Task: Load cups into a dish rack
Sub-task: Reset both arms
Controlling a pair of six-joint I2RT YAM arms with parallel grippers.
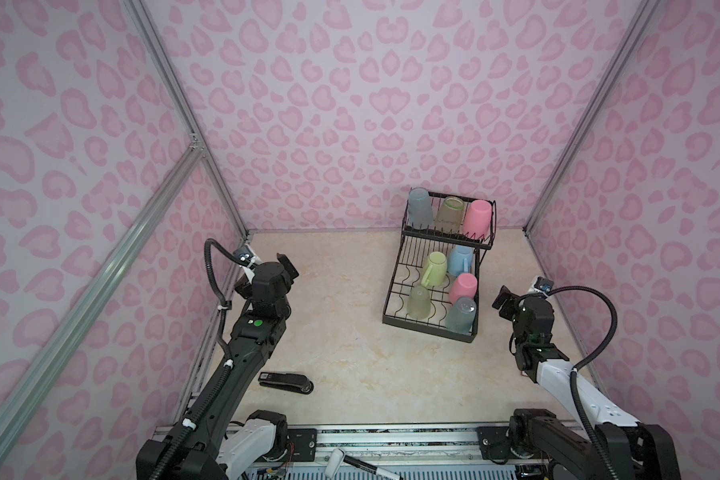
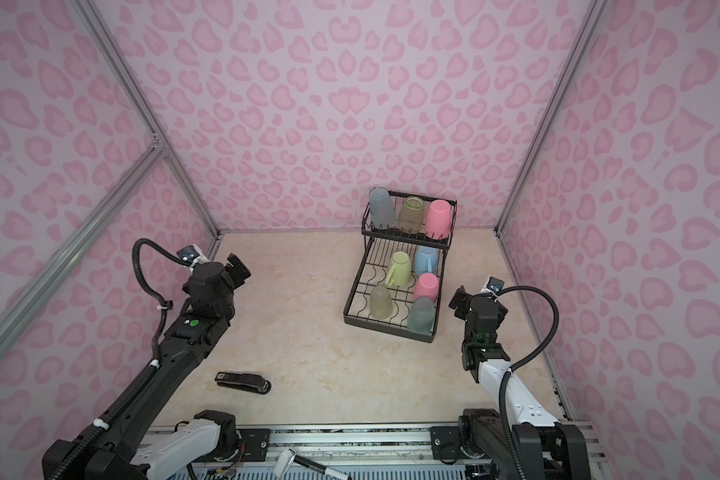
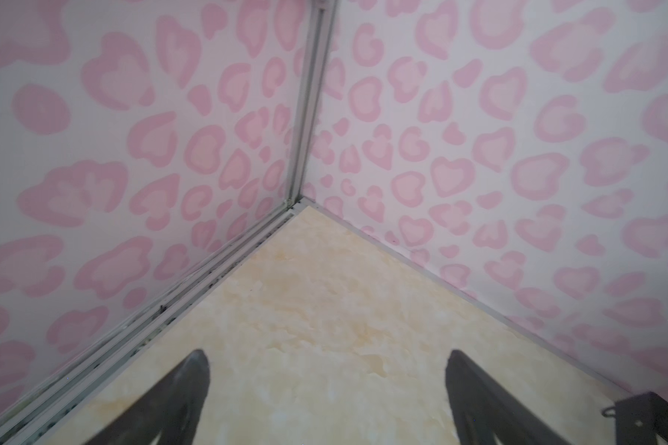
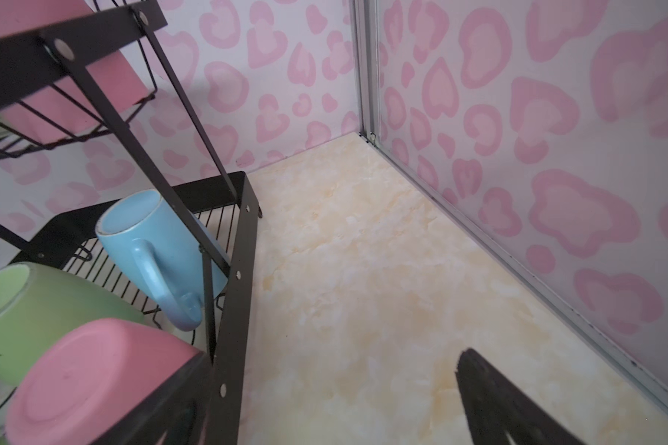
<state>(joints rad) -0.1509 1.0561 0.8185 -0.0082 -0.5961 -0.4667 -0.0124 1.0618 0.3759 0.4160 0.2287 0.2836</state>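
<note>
Nearest to us the black stapler (image 1: 285, 381) lies flat on the desk (image 1: 350, 353), well apart from everything else, and we take it for a bystander since the job names only cups. Beyond it the left end effector (image 3: 326, 358) hangs over bare desk at the left side, its jaws spread wide with nothing between them. Across from it the right end effector (image 1: 503, 302) is likewise wide and empty, near the right flank of the dish rack (image 4: 235, 308) but apart from it in both top views. We read both arms as still moving but clear of the rack, so the load is left undisturbed. On the lower grid (image 1: 410, 266), closest first, the teal tumbler (image 1: 461, 316) and the green tumbler (image 1: 419, 302) stand base up at the front. Behind them come the near pink tumbler (image 1: 463, 287), then the yellow-green mug (image 1: 435, 269) and the light blue mug (image 1: 460, 259), tilted with their mouths down. We judge the inverted placing is meant to let them drain, with the wavy dividers keeping each in its slot. Farthest, in the upper basket (image 4: 101, 32), the grey-blue tumbler (image 1: 420, 208), the yellowish tumbler (image 1: 449, 215) and the far pink tumbler (image 1: 477, 218) sit inverted side by side, held in by the basket's wire walls. We count eight cups in the rack and none on the desk, so the loading looks complete
</note>
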